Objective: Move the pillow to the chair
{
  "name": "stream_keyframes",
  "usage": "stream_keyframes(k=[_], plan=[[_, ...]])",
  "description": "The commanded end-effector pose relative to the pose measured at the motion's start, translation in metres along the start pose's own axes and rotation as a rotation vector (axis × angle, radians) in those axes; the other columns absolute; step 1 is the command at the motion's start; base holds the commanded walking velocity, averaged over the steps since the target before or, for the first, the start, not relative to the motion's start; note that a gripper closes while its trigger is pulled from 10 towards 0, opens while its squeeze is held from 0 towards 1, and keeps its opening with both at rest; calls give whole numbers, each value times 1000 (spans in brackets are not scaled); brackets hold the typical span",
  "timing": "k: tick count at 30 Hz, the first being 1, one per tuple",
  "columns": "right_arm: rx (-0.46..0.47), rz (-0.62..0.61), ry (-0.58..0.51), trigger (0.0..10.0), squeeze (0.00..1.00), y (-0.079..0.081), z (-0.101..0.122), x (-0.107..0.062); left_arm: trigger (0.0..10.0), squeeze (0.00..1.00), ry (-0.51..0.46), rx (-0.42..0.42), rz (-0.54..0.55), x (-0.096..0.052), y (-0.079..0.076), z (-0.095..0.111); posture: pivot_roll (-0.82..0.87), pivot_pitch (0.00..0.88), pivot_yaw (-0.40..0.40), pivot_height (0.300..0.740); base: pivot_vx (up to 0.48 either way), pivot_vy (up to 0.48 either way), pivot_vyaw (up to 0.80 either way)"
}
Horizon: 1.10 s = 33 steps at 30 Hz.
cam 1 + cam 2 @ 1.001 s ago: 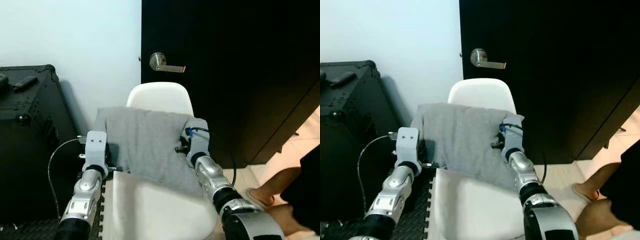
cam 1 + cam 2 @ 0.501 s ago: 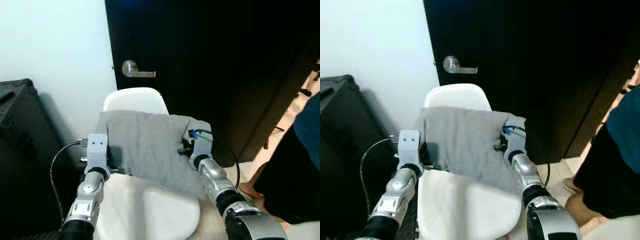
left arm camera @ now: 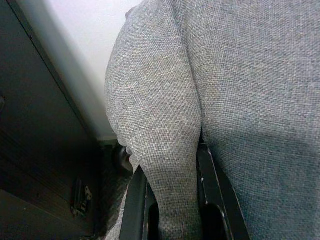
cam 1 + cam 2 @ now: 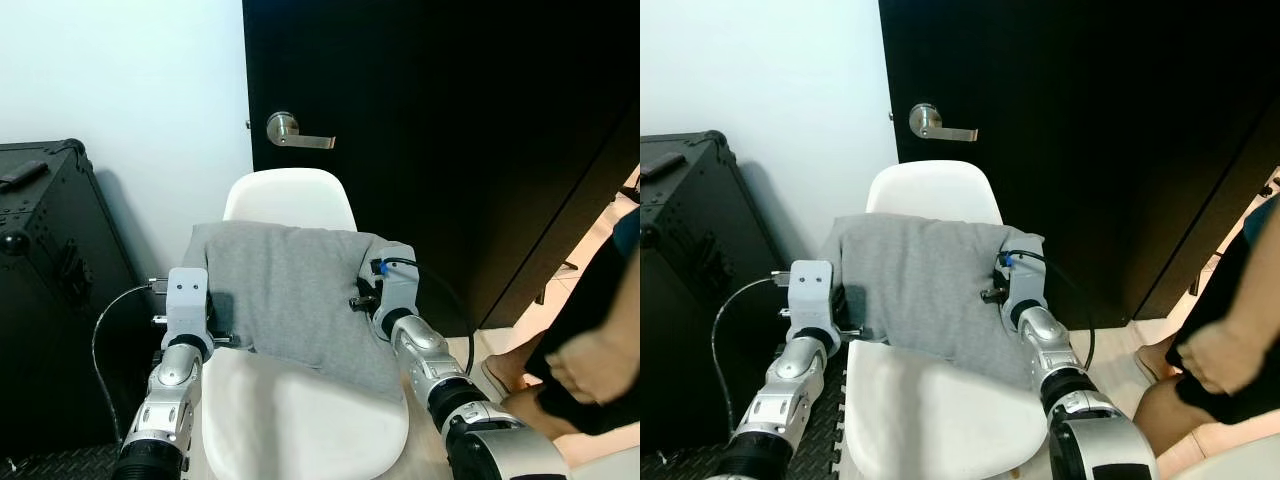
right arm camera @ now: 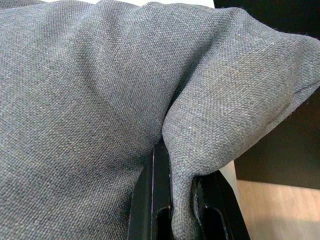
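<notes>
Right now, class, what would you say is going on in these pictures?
A humanoid robot holds a grey fabric pillow over the white moulded plastic chair by the black door. The left gripper pinches one side fold, the right gripper the other. The pillow hangs above the seat, in front of the backrest, not yet released. A person stands on the robot's right.

Both arms reach forward, the left gripper [image 3: 172,200] and right gripper [image 5: 182,200] each pinching a fold of pillow [image 4: 290,290] fabric.
</notes>
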State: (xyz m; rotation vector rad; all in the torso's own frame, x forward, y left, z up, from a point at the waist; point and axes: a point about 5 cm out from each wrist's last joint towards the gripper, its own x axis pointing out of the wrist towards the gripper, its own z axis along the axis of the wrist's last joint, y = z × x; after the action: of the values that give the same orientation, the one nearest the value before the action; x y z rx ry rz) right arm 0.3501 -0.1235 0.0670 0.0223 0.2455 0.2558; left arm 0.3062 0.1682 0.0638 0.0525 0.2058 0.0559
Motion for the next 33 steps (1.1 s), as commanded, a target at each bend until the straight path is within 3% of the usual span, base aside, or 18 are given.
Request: stream_keyframes(k=[1,15,33], plan=[[-10,52,-7,10000,0,9,4,3,10000,0,-23,18,-66,0,-17,5,52,0,-61,670,0,0,0],[-12,45,-3,10000,0,6,1,1,10000,0,-20,28,-87,-1,-20,3,43,0,-61,620,0,0,0],[-29,45,-9,10000,0,6,3,1,10000,0,-25,26,-88,-1,-22,4,38,0,-75,620,0,0,0]])
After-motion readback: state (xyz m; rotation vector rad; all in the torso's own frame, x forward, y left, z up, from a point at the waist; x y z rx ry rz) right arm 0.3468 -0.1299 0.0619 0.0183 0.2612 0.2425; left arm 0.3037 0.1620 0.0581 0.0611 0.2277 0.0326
